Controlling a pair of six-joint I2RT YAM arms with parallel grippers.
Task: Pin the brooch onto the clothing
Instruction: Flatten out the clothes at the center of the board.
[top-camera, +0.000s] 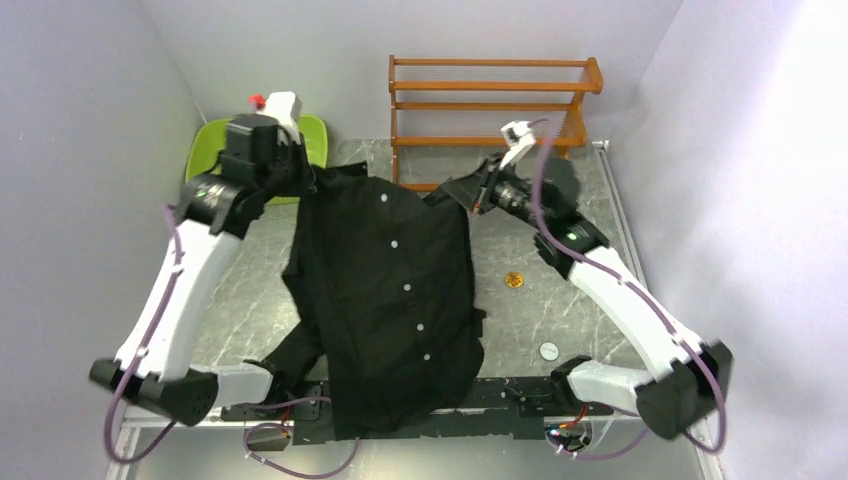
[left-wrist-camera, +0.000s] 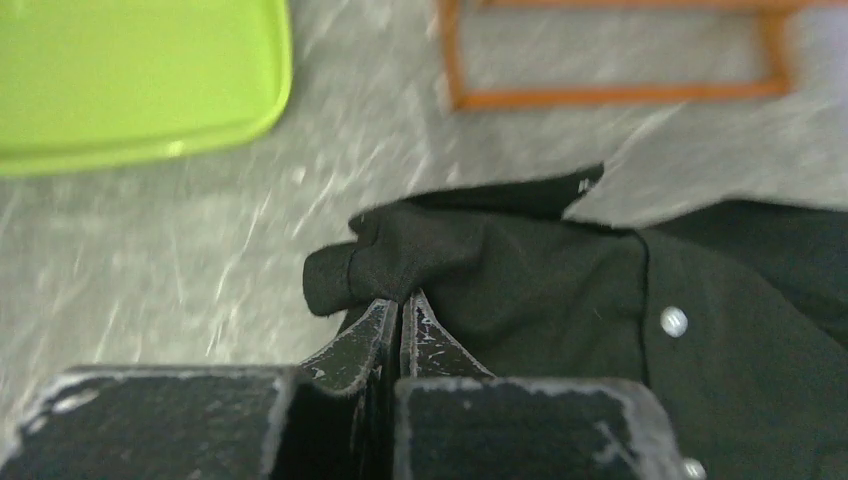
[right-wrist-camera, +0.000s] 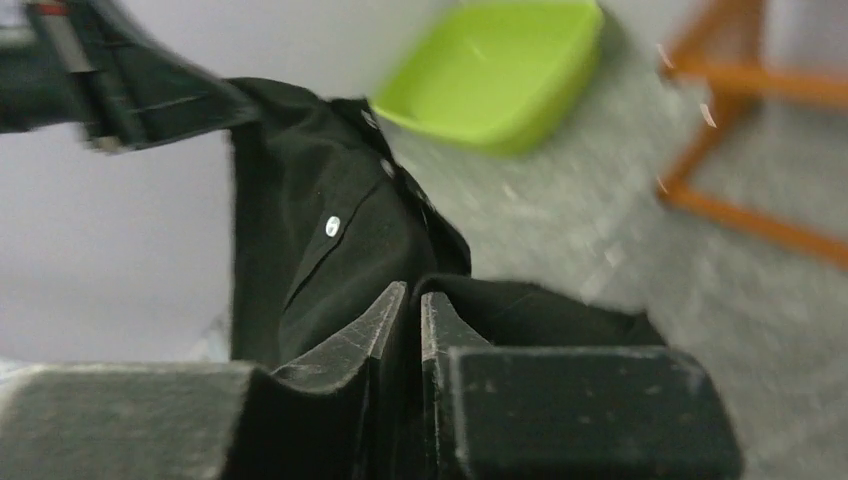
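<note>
The clothing (top-camera: 390, 290), a black button-up shirt with white buttons, is held up off the table at its far end by both my grippers, with only the near part down on the table, front side up. My left gripper (top-camera: 300, 182) is shut on the fabric at its far left shoulder, and the left wrist view shows a bunched fold (left-wrist-camera: 370, 265) pinched at the tips of that gripper (left-wrist-camera: 400, 300). My right gripper (top-camera: 473, 196) is at the far right shoulder. Its jaws (right-wrist-camera: 413, 290) stand nearly together with black cloth (right-wrist-camera: 520, 305) at the tips. The brooch (top-camera: 514, 280), a small orange disc, lies on the table to the right of the shirt, apart from both grippers.
A lime green tray (top-camera: 205, 150) sits at the far left, behind my left gripper. A wooden rack (top-camera: 490, 100) stands against the back wall. A small pale round piece (top-camera: 548, 350) lies on the table near the right arm's base. Walls close in on both sides.
</note>
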